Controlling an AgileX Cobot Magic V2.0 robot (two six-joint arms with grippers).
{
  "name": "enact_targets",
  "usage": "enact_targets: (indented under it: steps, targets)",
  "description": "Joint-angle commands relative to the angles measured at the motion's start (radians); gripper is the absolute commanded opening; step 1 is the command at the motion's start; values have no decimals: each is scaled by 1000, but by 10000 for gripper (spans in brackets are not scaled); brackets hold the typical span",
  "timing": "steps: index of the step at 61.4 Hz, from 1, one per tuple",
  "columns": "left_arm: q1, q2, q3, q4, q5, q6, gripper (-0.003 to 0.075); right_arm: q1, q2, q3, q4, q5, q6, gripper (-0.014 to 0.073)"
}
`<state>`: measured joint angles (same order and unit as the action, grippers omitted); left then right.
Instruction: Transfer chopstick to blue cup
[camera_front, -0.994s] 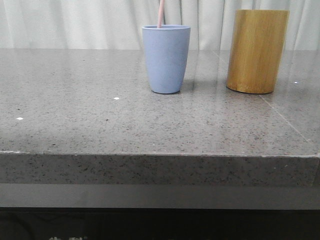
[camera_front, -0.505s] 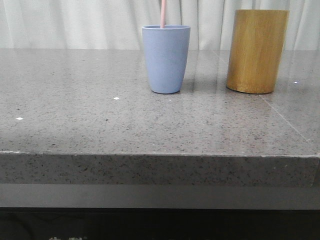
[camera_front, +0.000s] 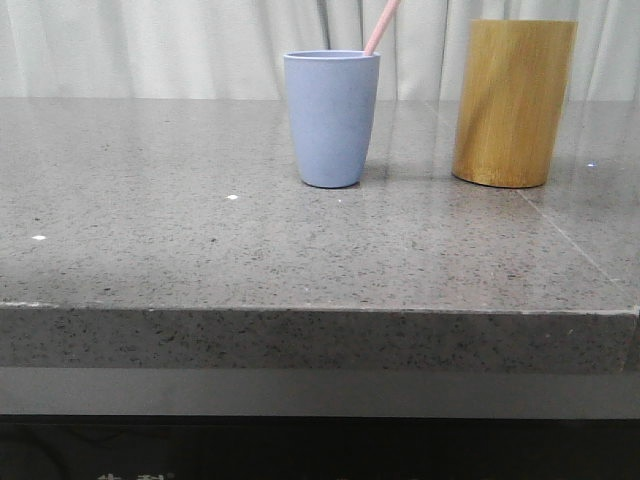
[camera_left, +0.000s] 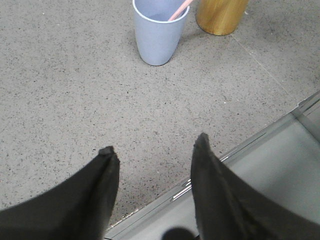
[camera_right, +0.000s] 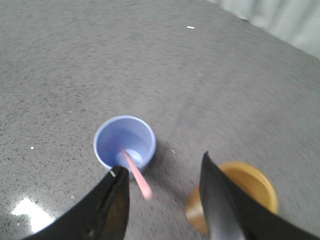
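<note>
Left tool (camera_left: 152, 150) is sitting wide open, gripping nothing, low in frame over the bench (camera_left: 65, 90) edge. Blue cup (camera_front: 332, 118) is standing centre frame, chopstick (camera_front: 381, 27) resting inside it, long axis tilting up and right, tip leaning on the rim toward the bamboo holder (camera_front: 514, 102) at right. Right tool (camera_right: 162, 172) is hanging open above the cup, empty. Risk, as I read it: the leaning stick is loading the rim, so any knock could be tipping the light cup or flicking the stick out.
</note>
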<state>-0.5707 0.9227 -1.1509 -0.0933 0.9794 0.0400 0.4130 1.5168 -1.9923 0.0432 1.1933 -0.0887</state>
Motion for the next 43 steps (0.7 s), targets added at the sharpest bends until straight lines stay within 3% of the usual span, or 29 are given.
enact_targets:
  steps: [1,28,43]
  targets:
    - [-9,-7,-26,-14,-71,-5,333,-5,-124,42,-43,-15,77,360]
    - [-9,-7,-26,-14,-71,-5,333,-5,-642,755,-43,-291,150,360]
    - [-9,-7,-26,-14,-71,-5,333,-5,-861,1003,-43,-350,164,360]
